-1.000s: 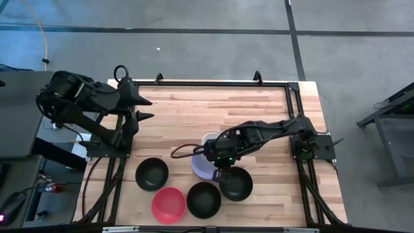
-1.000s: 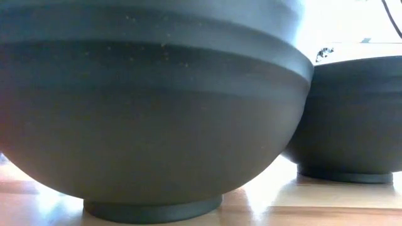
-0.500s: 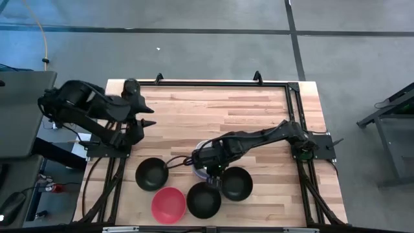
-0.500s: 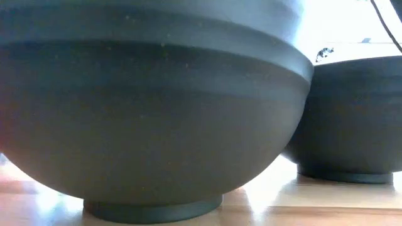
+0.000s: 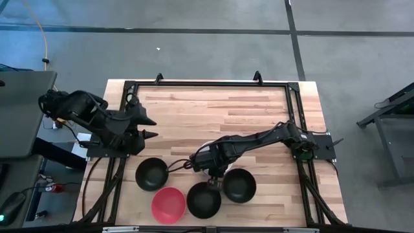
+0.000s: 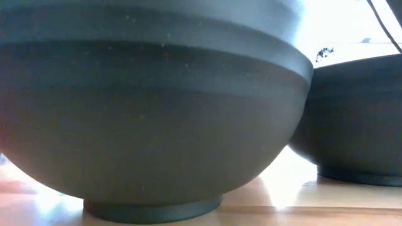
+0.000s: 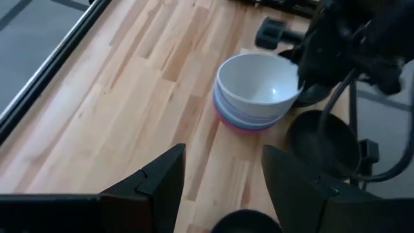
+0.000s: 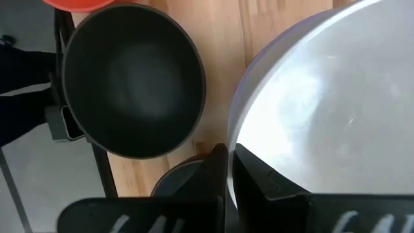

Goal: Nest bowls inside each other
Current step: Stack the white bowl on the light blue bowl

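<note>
The right arm hides nearly all of the stacked bowls (image 7: 253, 90) from above; only the left wrist camera shows the stack whole, a white bowl on top with lavender and magenta rims beneath. The right gripper (image 8: 228, 169) pinches the white bowl's rim, one finger inside, one outside. Just past its fingers sit two black bowls: the middle black bowl (image 5: 204, 200) and the right black bowl (image 5: 238, 185), which together fill the table-level view and block everything behind. Farther along the front edge lie the left black bowl (image 5: 152, 173) and the red bowl (image 5: 168, 204). The left gripper (image 5: 148, 127) hangs open, well apart, near the table's (image 5: 213, 110) left edge
</note>
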Controlling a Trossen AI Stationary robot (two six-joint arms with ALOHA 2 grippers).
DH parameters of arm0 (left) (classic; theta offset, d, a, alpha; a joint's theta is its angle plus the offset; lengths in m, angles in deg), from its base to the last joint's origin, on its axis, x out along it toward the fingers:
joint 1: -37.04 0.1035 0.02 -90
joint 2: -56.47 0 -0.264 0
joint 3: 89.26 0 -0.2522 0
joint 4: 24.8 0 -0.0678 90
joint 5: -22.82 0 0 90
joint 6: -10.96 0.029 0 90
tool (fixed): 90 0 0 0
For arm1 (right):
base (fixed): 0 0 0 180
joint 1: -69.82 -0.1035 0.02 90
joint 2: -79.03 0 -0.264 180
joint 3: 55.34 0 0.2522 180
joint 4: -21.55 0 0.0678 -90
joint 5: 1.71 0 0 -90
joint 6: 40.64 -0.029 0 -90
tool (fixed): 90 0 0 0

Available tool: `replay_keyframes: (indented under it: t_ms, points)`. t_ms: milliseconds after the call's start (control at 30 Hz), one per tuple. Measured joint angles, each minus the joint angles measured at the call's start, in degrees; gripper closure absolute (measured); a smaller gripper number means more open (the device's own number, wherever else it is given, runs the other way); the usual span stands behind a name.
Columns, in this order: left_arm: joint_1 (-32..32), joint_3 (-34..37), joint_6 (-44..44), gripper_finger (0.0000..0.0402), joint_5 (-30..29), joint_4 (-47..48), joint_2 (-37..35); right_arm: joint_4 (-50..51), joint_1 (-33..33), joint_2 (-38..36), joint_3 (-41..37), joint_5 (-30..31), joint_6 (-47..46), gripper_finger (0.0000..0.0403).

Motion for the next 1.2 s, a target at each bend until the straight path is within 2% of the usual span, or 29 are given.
replay_keyframes:
  t_ms: [300, 833, 933, 1067, 1200]
  points:
    - [-3.6, 0.6, -2.4, 0.021, -1.4, -2.5, -0.3, 0.2, -0.3, 2.8, 0.0, -0.6, -0.2, 0.0403]
    - [-8.5, 0.6, -4.9, 0.021, -5.9, -2.6, -0.2, 4.4, -1.4, 3.0, 0.0, -2.4, -4.5, 0.0399]
    - [-8.5, 0.6, -5.0, 0.021, -6.2, -2.6, -0.2, 4.2, -1.4, 3.1, 0.9, -1.8, -4.7, 0.0377]
    - [-8.5, 0.6, -4.9, 0.021, -6.2, -2.6, -0.2, 3.3, -1.4, 3.0, 2.9, 2.6, -4.7, 0.0325]
    - [-8.5, 0.6, -4.9, 0.021, -6.2, -2.6, -0.2, 2.7, -1.3, 2.0, 2.8, 3.7, -4.9, 0.0284]
